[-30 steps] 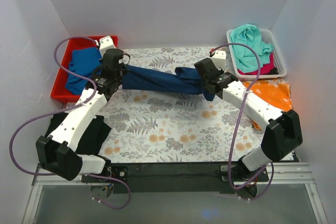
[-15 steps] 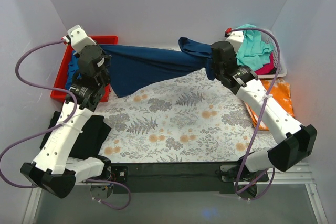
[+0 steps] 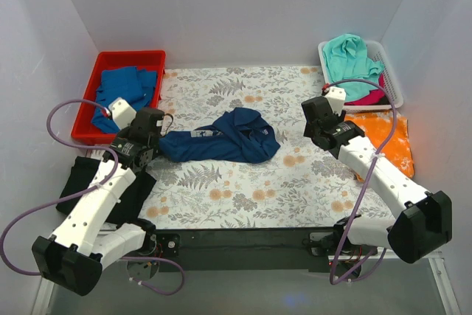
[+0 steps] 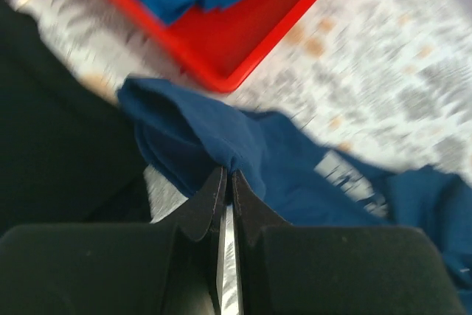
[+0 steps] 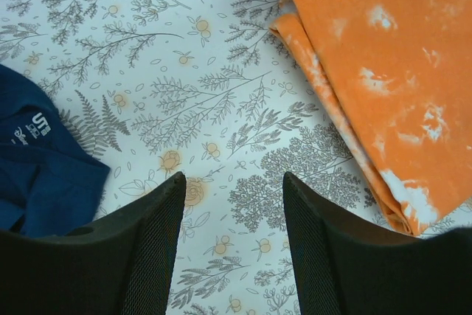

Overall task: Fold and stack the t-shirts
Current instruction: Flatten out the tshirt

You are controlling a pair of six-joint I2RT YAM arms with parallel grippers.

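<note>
Top external view: the navy shirt [image 3: 221,143] lies crumpled mid-table, long axis left to right, neck label near its right end. The left gripper [image 4: 226,182] pinches its left end. The right gripper [image 5: 234,186] is spread and empty. The red tray [image 3: 103,60] holds a blue shirt [image 3: 122,86]. The basket [image 3: 391,79] holds teal [image 3: 350,53] and pink [image 3: 366,98] shirts.

A crumpled navy blue cloth t-shirt [image 3: 221,138] lies mid-table on the floral-print tablecloth [image 3: 243,182]. My left gripper [image 3: 158,139] sits at its left end. My right gripper [image 3: 316,125] hangs apart from it, toward the right edge. A red plastic tray [image 3: 103,64] occupies the far left corner.
</note>
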